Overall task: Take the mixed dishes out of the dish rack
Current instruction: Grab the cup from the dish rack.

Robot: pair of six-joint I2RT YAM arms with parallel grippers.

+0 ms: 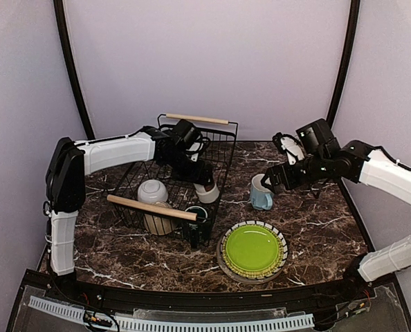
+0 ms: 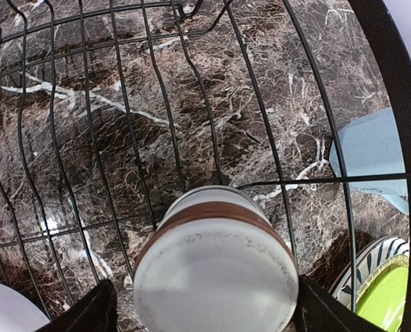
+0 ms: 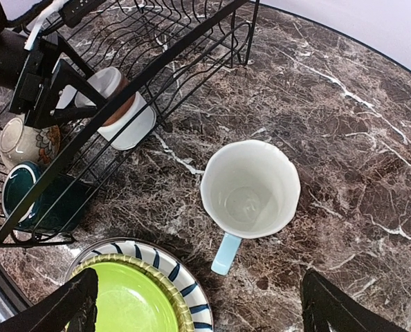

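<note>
The black wire dish rack (image 1: 223,149) stands centre-left. My left gripper (image 1: 200,181) reaches into it and is closing on the brown-white cup (image 2: 216,270), upside down on the rack's wire floor near the right wall. A white bowl (image 1: 152,190), a cream bowl (image 1: 157,223) and a dark green mug (image 1: 197,214) sit in the rack. The light blue mug (image 3: 250,187) stands upright on the table. My right gripper (image 3: 202,304) is open and empty above it. A lime-green plate (image 1: 252,249) lies on the striped plate (image 3: 171,273).
The table is dark marble (image 1: 316,221). The rack's wooden handles (image 1: 152,207) run along its near and far ends. The plate stack lies near the front edge, right of the rack. Purple walls enclose the back and sides.
</note>
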